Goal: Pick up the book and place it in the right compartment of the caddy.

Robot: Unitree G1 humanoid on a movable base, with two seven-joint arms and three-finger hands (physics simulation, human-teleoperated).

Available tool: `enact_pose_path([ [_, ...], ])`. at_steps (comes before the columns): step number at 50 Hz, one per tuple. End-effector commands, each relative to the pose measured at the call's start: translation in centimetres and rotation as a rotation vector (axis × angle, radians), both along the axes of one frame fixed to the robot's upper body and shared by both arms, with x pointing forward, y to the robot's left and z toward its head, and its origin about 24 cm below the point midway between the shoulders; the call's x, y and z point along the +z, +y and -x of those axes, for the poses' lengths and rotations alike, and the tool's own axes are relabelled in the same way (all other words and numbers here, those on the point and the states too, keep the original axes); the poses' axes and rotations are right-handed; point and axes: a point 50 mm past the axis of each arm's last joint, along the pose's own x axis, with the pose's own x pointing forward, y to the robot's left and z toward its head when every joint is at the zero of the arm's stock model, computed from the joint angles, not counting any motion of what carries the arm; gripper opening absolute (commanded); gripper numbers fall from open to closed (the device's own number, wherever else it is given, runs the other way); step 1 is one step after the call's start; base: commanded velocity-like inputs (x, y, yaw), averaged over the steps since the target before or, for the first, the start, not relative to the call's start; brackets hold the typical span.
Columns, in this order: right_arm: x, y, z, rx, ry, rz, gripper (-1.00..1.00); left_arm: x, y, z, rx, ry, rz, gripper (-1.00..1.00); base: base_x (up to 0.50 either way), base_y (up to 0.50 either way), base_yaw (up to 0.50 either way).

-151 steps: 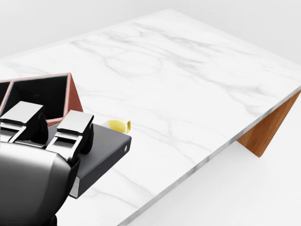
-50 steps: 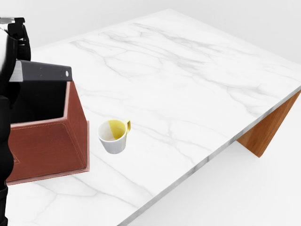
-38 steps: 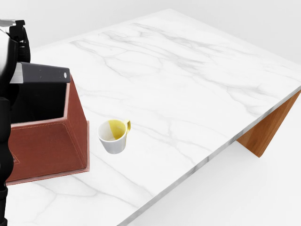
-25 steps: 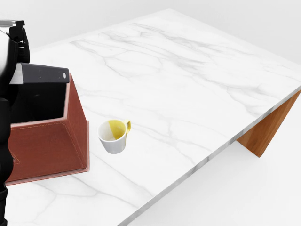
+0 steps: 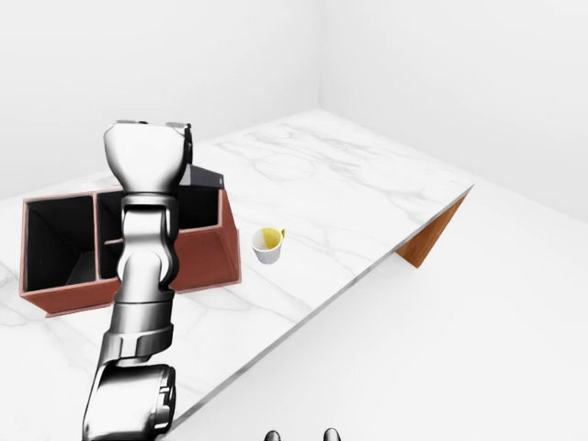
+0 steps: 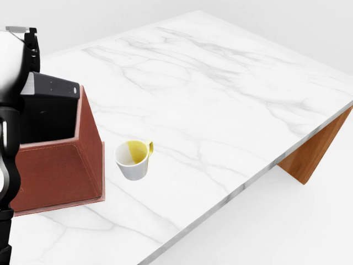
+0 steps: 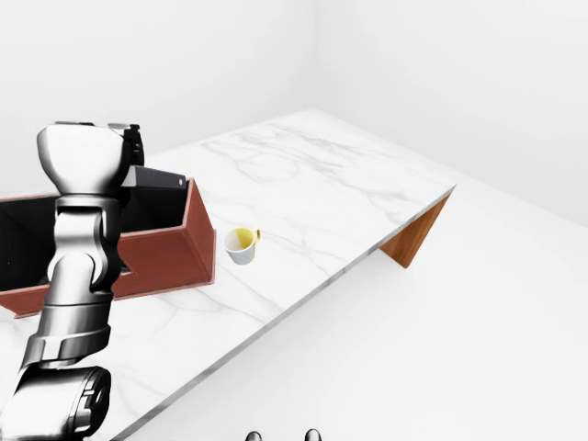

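A dark grey book (image 6: 52, 88) hangs over the right compartment of the red-brown caddy (image 6: 60, 171), at the left of the head view. Its lower part is hidden behind the caddy wall, so I cannot tell whether it touches the bottom. My left hand (image 5: 184, 154) is shut on the book from above, with dark fingers (image 6: 30, 47) at its top edge. The silver forearm (image 5: 142, 266) rises in front of the caddy and hides its middle part. The caddy's left compartment (image 5: 55, 248) shows dark inside.
A white cup with a yellow inside (image 6: 132, 160) stands on the marble table (image 6: 220, 99), a little right of the caddy. The table's edge runs diagonally to a wooden leg (image 6: 314, 154). White floor lies beyond it.
Three seconds ago the book lay low beside the caddy under my hand; now it is held over the right compartment. In the last half second hand and book sank slightly and tilted.
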Motion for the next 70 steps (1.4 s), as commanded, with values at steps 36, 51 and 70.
enact_pose_path([
  [36,-0.5,0.0,-0.3,0.001,0.018,-0.017,1.00,-0.2,-0.7,-4.5,0.033,0.041,-0.123,-1.00,0.00,0.00,0.00],
  [51,-0.4,0.1,-0.3,0.003,0.019,-0.013,1.00,-1.1,-0.6,-5.8,0.027,0.070,-0.127,-1.00,0.00,0.00,0.00],
  [70,-0.3,0.1,-0.3,0.004,0.017,-0.009,1.00,-1.2,0.4,-6.8,0.044,0.086,-0.115,-1.00,0.00,0.00,0.00],
])
